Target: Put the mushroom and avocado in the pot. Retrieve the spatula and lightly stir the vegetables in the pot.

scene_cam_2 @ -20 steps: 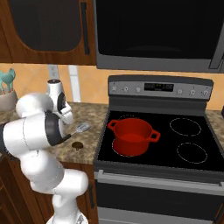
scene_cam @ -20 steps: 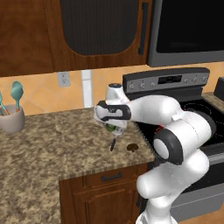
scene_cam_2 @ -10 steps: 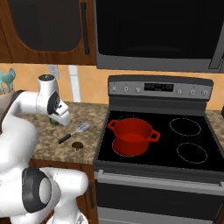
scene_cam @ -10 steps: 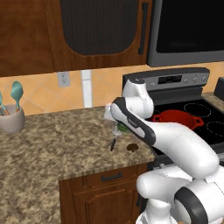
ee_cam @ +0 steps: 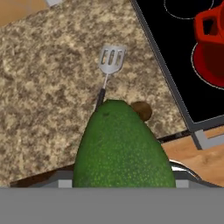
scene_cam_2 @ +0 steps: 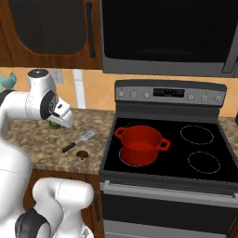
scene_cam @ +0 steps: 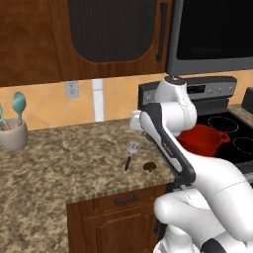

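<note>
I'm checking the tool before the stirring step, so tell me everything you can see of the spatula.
The spatula is a small turner with a silver, slotted, metal-looking head and a thin black handle. It lies flat on the speckled granite counter, left of the stove, untouched. Its head points toward the backsplash. The small brown mushroom sits just beside its handle end, apart from it as far as shows.

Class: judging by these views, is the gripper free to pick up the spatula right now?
Probably not: the gripper is shut on the avocado. The spatula itself lies unobstructed on the counter, the mushroom beside its handle.
</note>
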